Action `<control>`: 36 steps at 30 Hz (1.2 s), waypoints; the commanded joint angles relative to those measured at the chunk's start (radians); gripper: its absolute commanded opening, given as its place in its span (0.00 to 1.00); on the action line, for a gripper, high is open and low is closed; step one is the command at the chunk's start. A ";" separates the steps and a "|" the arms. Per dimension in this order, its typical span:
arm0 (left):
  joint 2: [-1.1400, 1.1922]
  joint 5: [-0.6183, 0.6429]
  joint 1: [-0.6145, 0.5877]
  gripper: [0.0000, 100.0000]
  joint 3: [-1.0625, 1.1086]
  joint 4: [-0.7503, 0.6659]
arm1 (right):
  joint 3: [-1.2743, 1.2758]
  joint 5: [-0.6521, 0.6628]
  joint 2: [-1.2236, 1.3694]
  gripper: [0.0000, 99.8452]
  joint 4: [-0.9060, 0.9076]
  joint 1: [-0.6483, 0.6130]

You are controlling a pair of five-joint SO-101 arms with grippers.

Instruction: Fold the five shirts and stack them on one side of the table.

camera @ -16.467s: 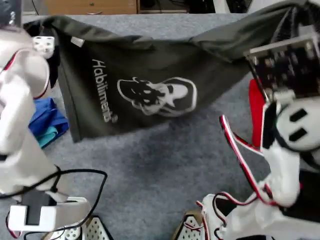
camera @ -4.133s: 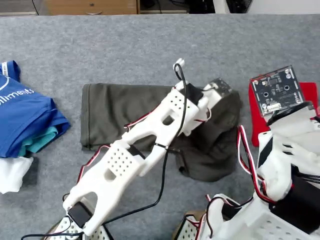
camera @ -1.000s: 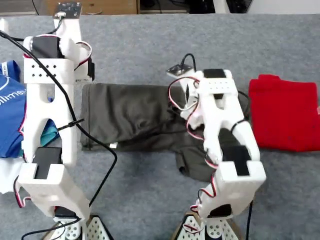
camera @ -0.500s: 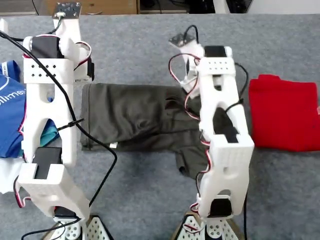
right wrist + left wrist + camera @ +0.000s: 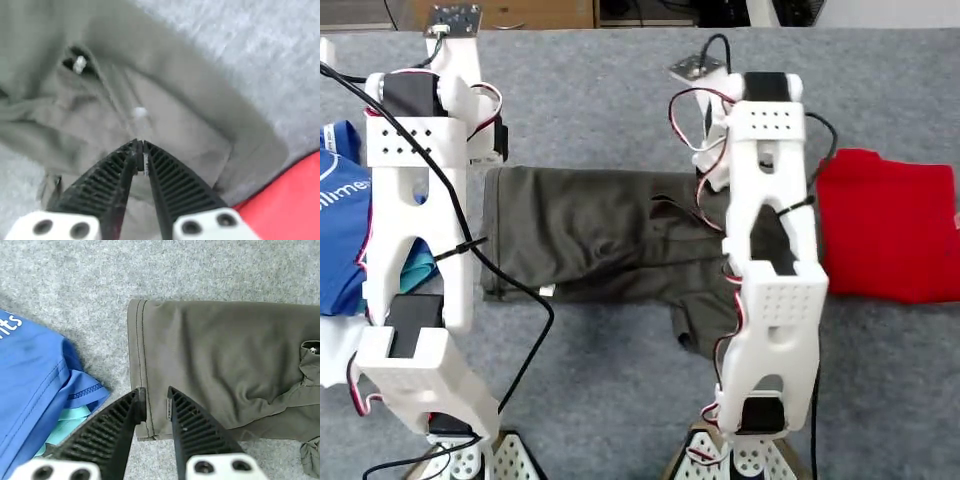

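An olive shirt (image 5: 590, 235) lies partly folded in the middle of the grey table, its right part bunched under the right arm (image 5: 770, 200). My right gripper (image 5: 140, 147) is shut, its tips meeting just over the olive shirt (image 5: 175, 125) near a small white tag (image 5: 140, 112). I cannot tell whether it pinches fabric. My left gripper (image 5: 154, 392) hovers over the left hem of the olive shirt (image 5: 225, 355), its fingers a narrow gap apart with nothing between them. A folded red shirt (image 5: 885, 225) lies at the right.
A blue shirt (image 5: 345, 230) sits on a teal one (image 5: 415, 272) at the left edge, with a white cloth (image 5: 332, 350) below them. The left arm (image 5: 415, 200) stands between that pile and the olive shirt. Bare grey table (image 5: 590, 90) lies beyond the shirts.
The right arm has lowered over the olive shirt's right part. The left arm has lowered too, and the olive shirt, earlier held up, now lies on the table.
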 commanded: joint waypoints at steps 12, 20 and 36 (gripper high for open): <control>-0.048 -0.002 0.032 0.08 0.066 0.008 | 0.305 0.077 -0.136 0.00 0.005 0.150; -0.048 -0.006 0.026 0.08 0.069 0.008 | 0.234 0.075 0.010 0.00 -0.121 0.117; -0.050 -0.005 0.028 0.08 0.069 0.008 | -0.473 0.074 0.308 0.00 -0.084 0.082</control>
